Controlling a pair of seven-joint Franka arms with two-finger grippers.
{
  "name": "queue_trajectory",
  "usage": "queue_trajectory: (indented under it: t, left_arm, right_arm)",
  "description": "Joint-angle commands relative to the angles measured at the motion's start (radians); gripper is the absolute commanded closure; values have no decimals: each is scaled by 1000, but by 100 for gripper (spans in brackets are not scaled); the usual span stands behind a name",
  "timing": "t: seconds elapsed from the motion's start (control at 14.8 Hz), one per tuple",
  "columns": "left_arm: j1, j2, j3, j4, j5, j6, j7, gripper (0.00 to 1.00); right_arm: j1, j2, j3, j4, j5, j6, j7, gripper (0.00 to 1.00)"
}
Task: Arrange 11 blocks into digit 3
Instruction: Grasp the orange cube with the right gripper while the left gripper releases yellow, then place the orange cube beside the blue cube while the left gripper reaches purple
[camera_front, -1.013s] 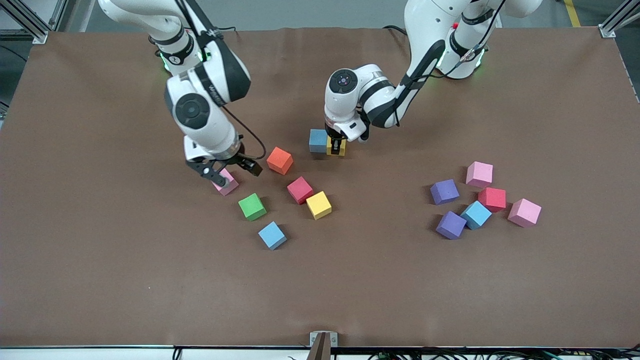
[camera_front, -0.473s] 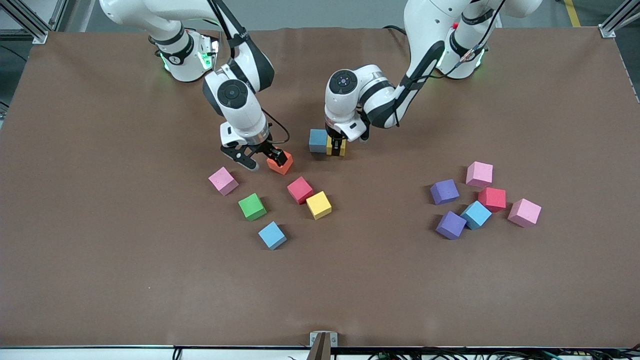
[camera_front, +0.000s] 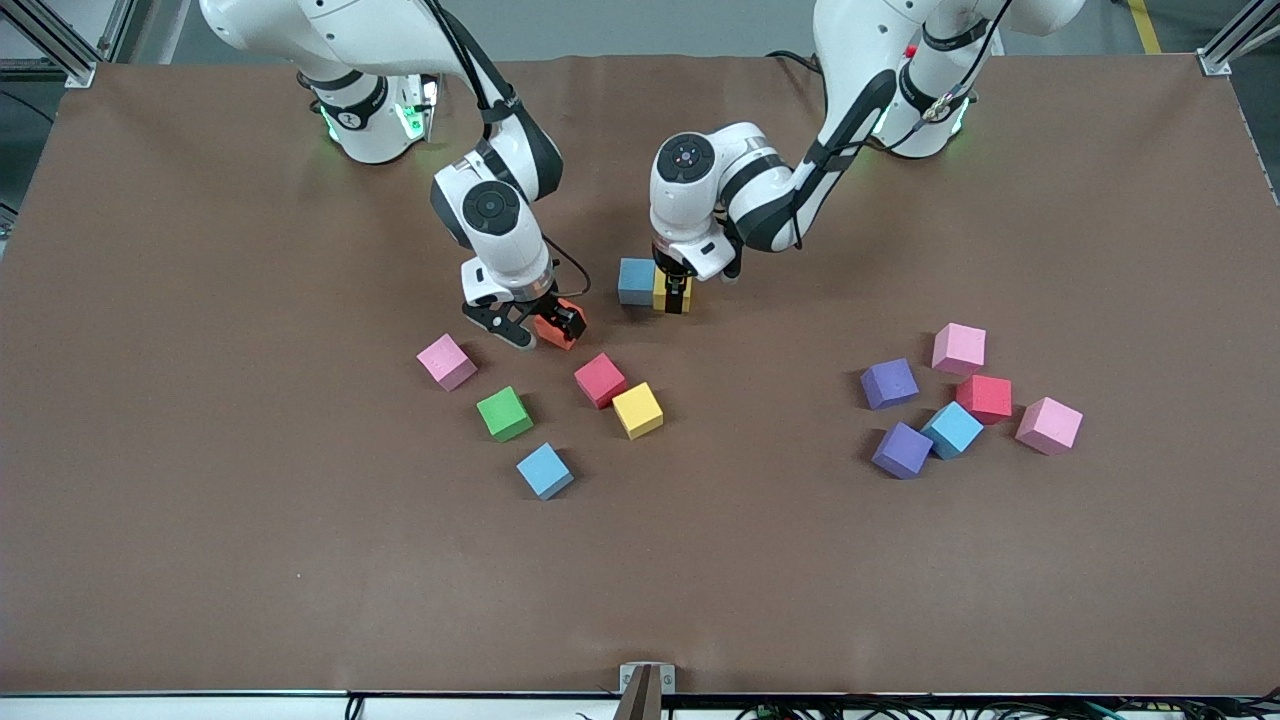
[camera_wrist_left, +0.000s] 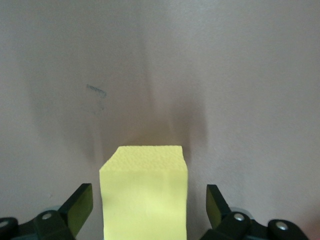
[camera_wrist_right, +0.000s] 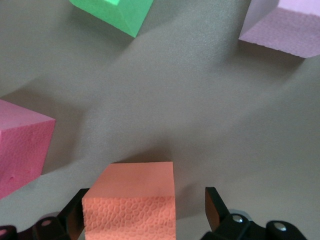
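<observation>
Brown table (camera_front: 200, 520), grey floor (camera_front: 640, 25)

2 white arms, black joints, cables

Two cubes (camera_front: 652, 283) touch; the loose cubes (camera_front: 560, 400) lie nearer the camera.

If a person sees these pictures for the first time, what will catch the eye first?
Two white arms meet near the table's middle: the left tool stands open around a yellow cube that touches a blue cube, and the right tool is open around an orange cube. Bright cubes lie scattered nearer the front camera, with a second cluster toward the left arm's end.
</observation>
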Motion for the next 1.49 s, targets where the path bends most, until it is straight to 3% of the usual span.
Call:
queue_trajectory:
  t: [0.0,0.34,0.41,0.61,0.68,0.95,1.42]
  left_arm:
    - [2,-60,-4,-24,-5,-46,18,0]
    - [19,-132,-7,-24,-29,-137,90,0]
    - [48,-152,-8,-24,-31,-143,146,0]
    - [100,-203,-7,-13,-100,-189,426,0]
    - [123,-215,-7,-12,-126,-213,540,0]
    - [239,-273,-7,-13,-189,-243,1012,0]
    - [361,-347,-7,-18,-198,-310,1652,0]
  right_arm:
    - [24,-1,-9,9,-1,0,0,8]
    - [26,5,-9,17,-1,0,-1,36]
    - [26,5,-9,17,-1,0,-1,47]
    - [23,3,-9,15,1,-17,14,91]
    - [24,3,-9,14,5,-22,35,97]
    - [31,-7,-9,12,5,-68,266,100]
    - [66,-35,-9,0,5,-68,797,100]
